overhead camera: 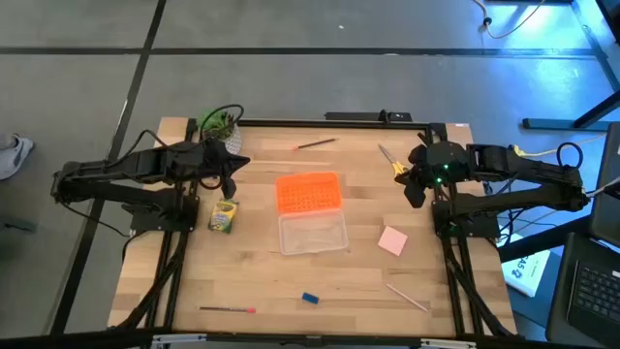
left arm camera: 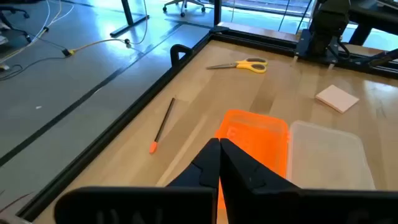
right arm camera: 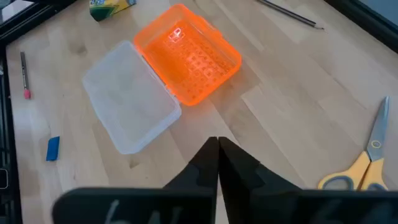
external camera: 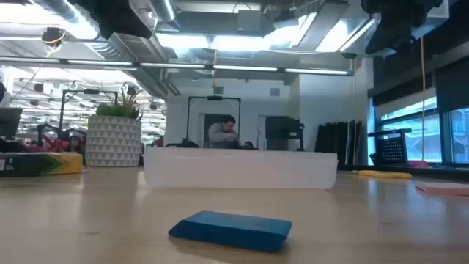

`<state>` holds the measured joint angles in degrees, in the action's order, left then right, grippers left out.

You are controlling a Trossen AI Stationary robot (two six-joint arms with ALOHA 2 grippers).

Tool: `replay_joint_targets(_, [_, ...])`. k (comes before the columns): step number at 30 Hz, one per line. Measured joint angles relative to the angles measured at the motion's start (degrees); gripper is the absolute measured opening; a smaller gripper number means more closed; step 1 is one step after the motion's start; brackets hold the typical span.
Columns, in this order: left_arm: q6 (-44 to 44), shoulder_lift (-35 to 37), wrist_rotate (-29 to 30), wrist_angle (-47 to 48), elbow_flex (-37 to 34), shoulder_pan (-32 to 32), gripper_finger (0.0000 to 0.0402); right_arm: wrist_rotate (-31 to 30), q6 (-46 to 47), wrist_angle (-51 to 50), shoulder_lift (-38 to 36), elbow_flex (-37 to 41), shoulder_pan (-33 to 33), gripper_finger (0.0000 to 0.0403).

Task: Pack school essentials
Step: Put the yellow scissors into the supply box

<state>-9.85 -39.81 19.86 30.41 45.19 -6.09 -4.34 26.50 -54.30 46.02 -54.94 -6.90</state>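
top view of a wooden table point(overhead camera: 252, 281) with both arms raised over its far half. left gripper point(overhead camera: 232, 163) hangs over the far-left part, near the plant point(overhead camera: 219, 122), fingers pressed together with nothing between them; right gripper point(overhead camera: 415, 190) hangs over the far-right part, just beside the scissors point(overhead camera: 392, 161), fingers likewise together and empty.

centre: one clear box point(overhead camera: 312, 233), open, with its orange lid point(overhead camera: 308, 192) lying flat on the far side, touching it.

items, counted:
- one crayon box point(overhead camera: 224, 215), left of the clear box, long axis running near to far.
- one scissors, yellow handles toward the near side, blades pointing to the far-left, long axis diagonal.
- one pink pad point(overhead camera: 392, 240), right of the clear box, turned corner-on.
- one blue block point(overhead camera: 310, 298), near edge, long axis left to right.
- three thin sticks: a pencil point(overhead camera: 316, 144) at the far edge, lying almost left to right; a pen point(overhead camera: 228, 309) at the near-left, left to right, pink tip at right; a pale stick point(overhead camera: 407, 297) at the near-right, diagonal.
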Motion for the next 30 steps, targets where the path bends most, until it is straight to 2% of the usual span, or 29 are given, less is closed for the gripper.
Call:
replay_joint_targets(8, [0.07, 0.0, -0.02, 0.0, 0.0, -0.02, 0.0013, 0.03, -0.35, -0.35, 0.0, -0.02, 0.0, 0.0014])
replay_joint_targets(11, [2.46, 0.0, -0.68, -0.52, 0.0, -0.02, 0.0017, 2.46, -3.01, -1.63, -0.22, -0.35, 0.0, 0.0008])
replay_joint_targets(15, [6.87, -0.6, -5.91, -5.44, 0.0, 0.02, 0.002, 2.95, -5.03, -6.13, 0.64, -4.12, 0.02, 0.0005])
replay_joint_targets(19, [7.02, -2.49, -7.42, -7.7, 0.52, 0.0, 0.0016, 3.03, -5.53, -14.57, 3.66, -10.07, 0.06, 0.0003])
replay_joint_targets(23, [8.49, -6.98, -7.54, -5.66, 4.24, 0.92, 0.001, 5.99, -5.75, -22.41, 7.68, -14.5, 0.55, 0.0009])
replay_joint_targets(30, [10.14, -14.78, -7.35, 3.42, 13.95, 1.22, 0.0001, 5.57, -5.44, -23.39, 10.87, -16.13, -0.08, 0.0045])
